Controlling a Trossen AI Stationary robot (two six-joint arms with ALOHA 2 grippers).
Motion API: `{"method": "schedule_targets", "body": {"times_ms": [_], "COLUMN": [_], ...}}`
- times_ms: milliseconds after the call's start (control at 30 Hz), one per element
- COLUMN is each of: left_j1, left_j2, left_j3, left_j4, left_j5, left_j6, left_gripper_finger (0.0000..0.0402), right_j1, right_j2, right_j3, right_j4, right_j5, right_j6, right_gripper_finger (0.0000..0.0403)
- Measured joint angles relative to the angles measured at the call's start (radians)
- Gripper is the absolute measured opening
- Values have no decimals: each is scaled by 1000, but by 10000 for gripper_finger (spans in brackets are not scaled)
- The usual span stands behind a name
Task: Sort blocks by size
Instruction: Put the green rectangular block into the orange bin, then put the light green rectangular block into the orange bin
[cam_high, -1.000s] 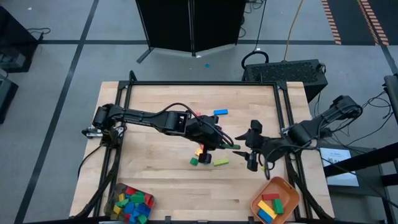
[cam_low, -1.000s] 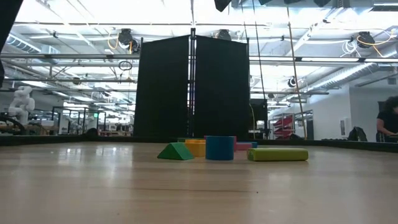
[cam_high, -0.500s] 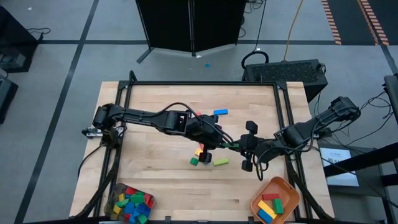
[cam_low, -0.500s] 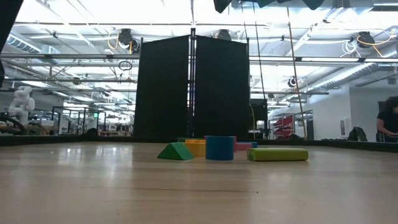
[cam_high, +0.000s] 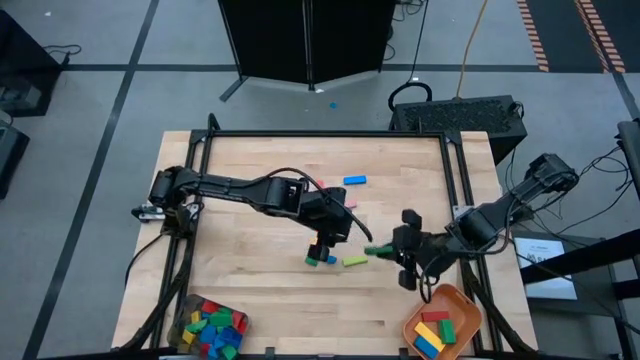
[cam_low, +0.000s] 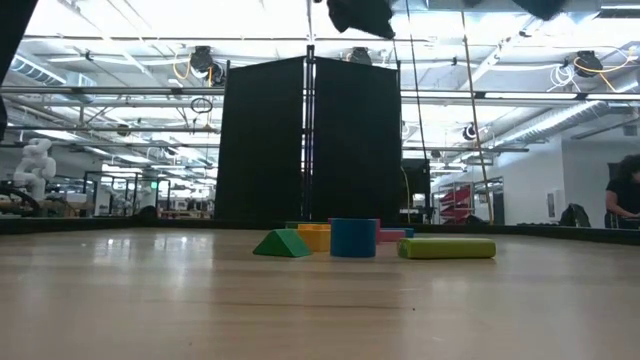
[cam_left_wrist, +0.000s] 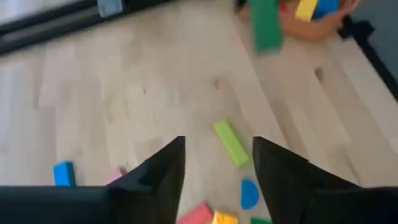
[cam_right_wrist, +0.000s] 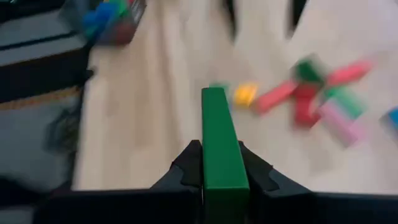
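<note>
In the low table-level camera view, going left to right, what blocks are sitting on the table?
Green triangular wedge block → yellow block → blue cylindrical block → long lime-green rectangular block. A reddish block and another blue one peek out behind the cylinder; their places in the order are unclear.

Right wrist view: loose blocks (cam_right_wrist: 311, 93) on the bench (cam_right_wrist: 155, 112) blurred, shapes unclear. Left arm (cam_high: 250, 190) covers part of the cluster in the high view. Orange tray (cam_high: 445, 320) cut by the bottom edge. Left tool (cam_left_wrist: 214, 168) fingers cropped at the frame bottom.
</note>
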Motion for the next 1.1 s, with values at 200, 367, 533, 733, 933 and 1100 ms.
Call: {"method": "schedule_targets", "body": {"times_ms": [200,367,533,733,933,1100], "left_j1": [-5,-20,-29,-30,-35,-53], "left_j2": [43,122,223,312,359,362], "left_j3": [0,0,-2,-2,-2,-2], "left_j4": [-22,26,88,113,110,118], "left_j5": [35,36,36,36,92,74], "left_j6": [-65,-105,-163,-223,-253,-253], "left_gripper_finger": [215,216,217,217,217,217], "right_j1": [153,301,396,434,435,435], "right_j2": [5,15,54,120,168,171], "right_j3": [0,0,0,0,0,0], "right_j4": [-134,-217,-234,-231,-232,-242], "right_j5": [-265,-398,-465,-461,-470,-485], "right_j6": [320,585,738,778,779,777], "right_gripper_finger": [33,33,33,85,219,267]}}
